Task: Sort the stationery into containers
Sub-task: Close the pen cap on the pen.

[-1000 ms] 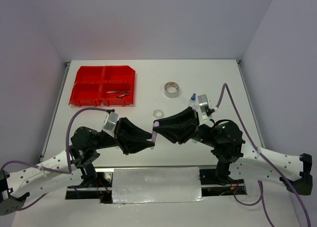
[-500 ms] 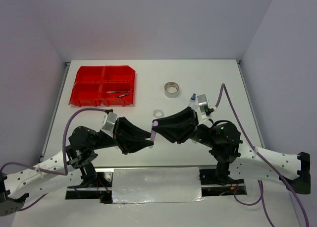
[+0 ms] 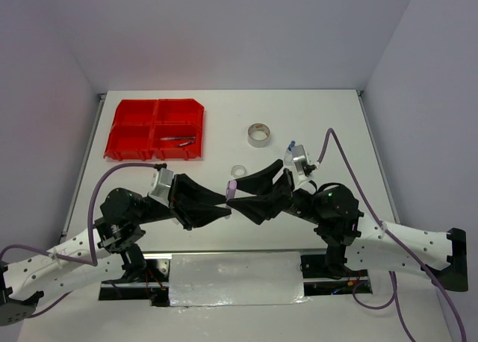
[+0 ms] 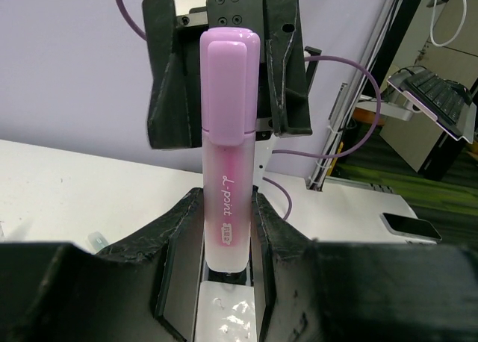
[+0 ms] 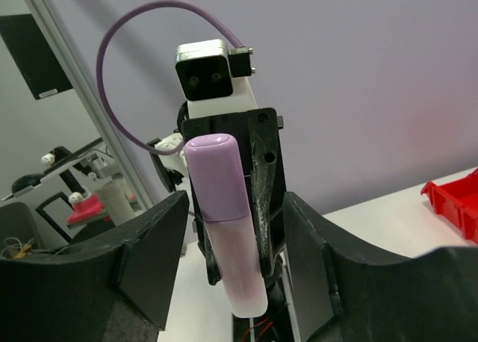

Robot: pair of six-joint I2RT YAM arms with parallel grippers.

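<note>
My left gripper clamps the pink highlighter mid-frame; the right gripper stands open around its top end. I'd draw the right one straight back, no twist.

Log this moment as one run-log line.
phase: handover | left tool: shut on pink highlighter | right tool: open, flanking it | red tray: pens in one compartment

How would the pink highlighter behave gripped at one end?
Probably stiff and light: the pink highlighter stands straight, clamped only at its base by the left gripper. Its smooth, glossy shell might slip. Its flattish body looks unlikely to roll.
</note>
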